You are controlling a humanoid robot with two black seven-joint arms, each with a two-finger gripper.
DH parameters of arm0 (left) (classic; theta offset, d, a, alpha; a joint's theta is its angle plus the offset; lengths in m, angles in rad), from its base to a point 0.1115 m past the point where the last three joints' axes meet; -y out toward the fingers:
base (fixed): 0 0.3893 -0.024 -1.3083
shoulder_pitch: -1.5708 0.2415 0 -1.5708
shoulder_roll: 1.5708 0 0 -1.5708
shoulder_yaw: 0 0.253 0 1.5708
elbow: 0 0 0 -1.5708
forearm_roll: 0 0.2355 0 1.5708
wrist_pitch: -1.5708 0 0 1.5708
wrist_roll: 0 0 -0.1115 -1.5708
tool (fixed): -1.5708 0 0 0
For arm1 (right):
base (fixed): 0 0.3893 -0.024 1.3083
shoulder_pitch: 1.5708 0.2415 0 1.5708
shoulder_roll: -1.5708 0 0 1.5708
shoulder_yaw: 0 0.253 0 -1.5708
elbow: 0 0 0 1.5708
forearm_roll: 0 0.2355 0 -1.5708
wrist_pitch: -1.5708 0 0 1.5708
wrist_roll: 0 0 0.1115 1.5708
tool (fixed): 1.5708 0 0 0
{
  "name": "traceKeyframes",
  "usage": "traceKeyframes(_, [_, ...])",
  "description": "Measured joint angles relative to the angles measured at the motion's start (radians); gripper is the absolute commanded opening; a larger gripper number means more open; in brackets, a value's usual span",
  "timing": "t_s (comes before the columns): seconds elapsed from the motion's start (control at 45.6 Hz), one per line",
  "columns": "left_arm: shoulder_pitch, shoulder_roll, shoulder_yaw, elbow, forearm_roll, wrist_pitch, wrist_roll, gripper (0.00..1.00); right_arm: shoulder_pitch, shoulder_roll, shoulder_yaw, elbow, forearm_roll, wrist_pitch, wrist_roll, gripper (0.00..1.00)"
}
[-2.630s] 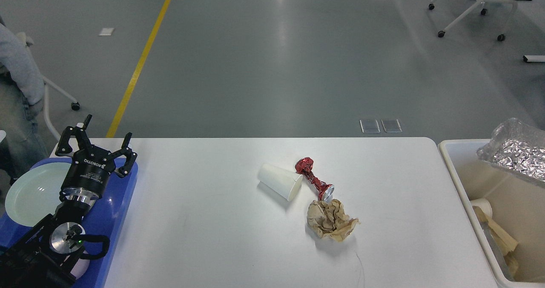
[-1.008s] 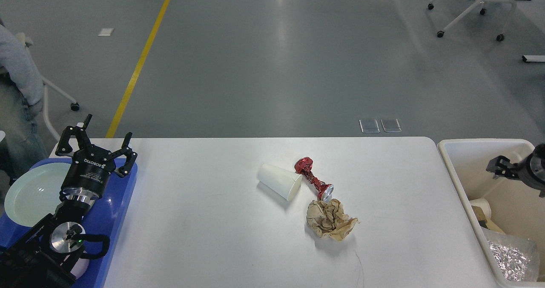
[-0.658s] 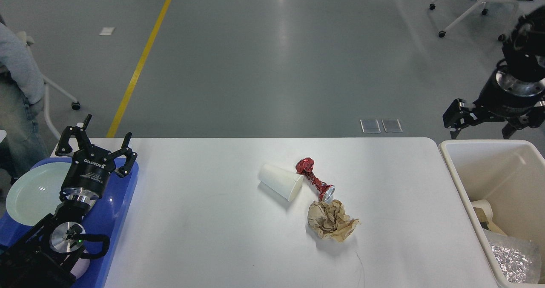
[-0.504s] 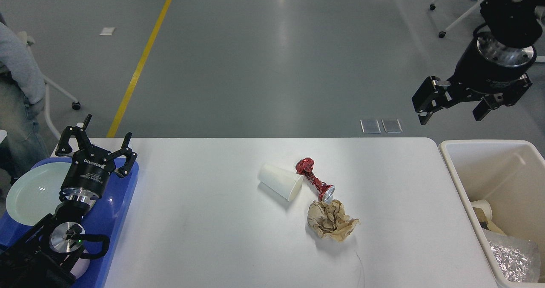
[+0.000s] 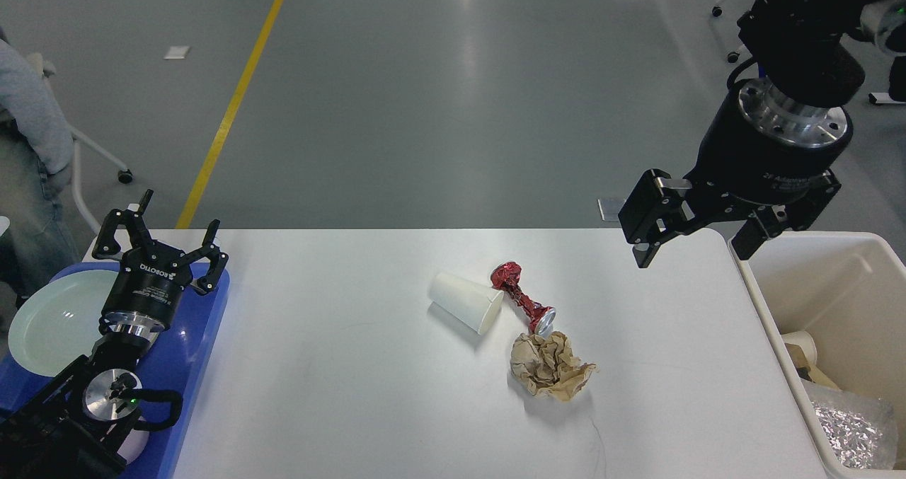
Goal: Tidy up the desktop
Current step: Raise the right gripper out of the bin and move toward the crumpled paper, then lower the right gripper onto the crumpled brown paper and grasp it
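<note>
The white desktop (image 5: 354,394) holds three pieces of litter near its middle: a white paper cup (image 5: 465,302) on its side, a crushed red can (image 5: 523,297) and a crumpled brown paper ball (image 5: 548,366). My right gripper (image 5: 692,249) hangs open and empty above the desktop's back right corner, to the right of the can. My left gripper (image 5: 161,235) is open and empty above the blue tray (image 5: 195,351) at the left edge.
A pale green plate (image 5: 49,323) lies in the blue tray. A cream bin (image 5: 835,302) stands off the right edge, with crumpled foil (image 5: 849,426) and paper scraps inside. A seated person (image 5: 28,132) is at far left. Office chair legs stand at back right.
The foil held over the bin has been dropped into it. My right gripper has risen from above the bin and swung left over the desktop's back right corner. The left arm has not moved.
</note>
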Motion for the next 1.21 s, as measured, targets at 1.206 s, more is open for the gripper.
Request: traceKeyframes(1.206, [0.000, 0.000, 0.000, 0.000, 0.000, 0.000, 0.000, 0.96, -0.857, 0.292, 0.173, -0.419, 0.037, -0.588, 0.010, 1.00])
